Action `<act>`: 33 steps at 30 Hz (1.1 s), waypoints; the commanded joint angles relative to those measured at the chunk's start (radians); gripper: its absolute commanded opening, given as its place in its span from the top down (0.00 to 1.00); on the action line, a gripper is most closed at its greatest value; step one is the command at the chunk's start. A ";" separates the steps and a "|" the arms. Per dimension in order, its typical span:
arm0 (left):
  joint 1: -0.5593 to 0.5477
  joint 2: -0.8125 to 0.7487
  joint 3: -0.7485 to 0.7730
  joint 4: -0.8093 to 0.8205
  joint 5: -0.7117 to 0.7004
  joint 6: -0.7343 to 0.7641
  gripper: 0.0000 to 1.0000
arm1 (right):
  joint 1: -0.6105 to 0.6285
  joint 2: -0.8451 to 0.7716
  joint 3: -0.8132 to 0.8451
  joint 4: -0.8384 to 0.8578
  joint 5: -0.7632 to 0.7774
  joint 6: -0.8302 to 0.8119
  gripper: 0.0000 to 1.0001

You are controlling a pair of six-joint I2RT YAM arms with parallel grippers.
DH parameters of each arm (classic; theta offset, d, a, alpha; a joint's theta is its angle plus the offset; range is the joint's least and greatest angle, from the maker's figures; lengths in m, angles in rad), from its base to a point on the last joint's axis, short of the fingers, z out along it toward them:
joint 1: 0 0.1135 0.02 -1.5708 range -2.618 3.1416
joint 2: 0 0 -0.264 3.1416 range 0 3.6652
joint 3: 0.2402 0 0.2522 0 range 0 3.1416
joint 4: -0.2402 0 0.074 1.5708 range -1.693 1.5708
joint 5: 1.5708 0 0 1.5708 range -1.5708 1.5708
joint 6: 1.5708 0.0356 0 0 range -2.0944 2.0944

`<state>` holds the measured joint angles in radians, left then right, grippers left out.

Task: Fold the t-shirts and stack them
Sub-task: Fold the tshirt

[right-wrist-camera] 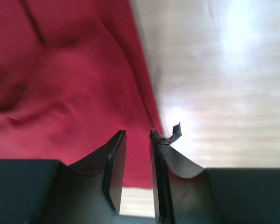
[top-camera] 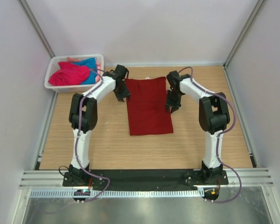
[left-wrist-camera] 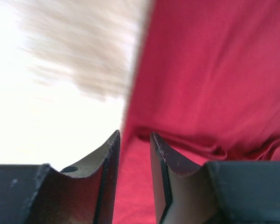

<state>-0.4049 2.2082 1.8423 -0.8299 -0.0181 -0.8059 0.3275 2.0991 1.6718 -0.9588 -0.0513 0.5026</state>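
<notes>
A dark red t-shirt (top-camera: 148,105) lies flat on the wooden table, folded into a long narrow rectangle. My left gripper (top-camera: 122,97) hangs at its left edge near the far end. In the left wrist view my left gripper (left-wrist-camera: 134,135) has its jaws a little apart, with the red cloth (left-wrist-camera: 214,70) lying below them. My right gripper (top-camera: 171,106) is at the shirt's right edge. In the right wrist view my right gripper (right-wrist-camera: 137,133) also has its jaws a little apart, with nothing between them, over the edge of the cloth (right-wrist-camera: 60,84). A bright pink shirt (top-camera: 70,74) and a turquoise one (top-camera: 89,70) lie crumpled in the basket.
A white lattice basket (top-camera: 50,83) stands at the far left corner of the table. Pale walls close in the back and both sides. Bare wood (top-camera: 107,149) lies between the shirt and the arm bases.
</notes>
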 commanded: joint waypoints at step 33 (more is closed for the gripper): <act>-0.164 -0.436 -0.844 0.310 0.254 -0.059 0.92 | -0.019 -0.346 -0.649 0.247 -0.235 -0.038 0.96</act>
<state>-0.5636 1.7576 1.0241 -0.5671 0.2234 -0.8711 0.3080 1.7897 1.0477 -0.7811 -0.2852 0.4438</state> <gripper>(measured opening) 0.170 0.088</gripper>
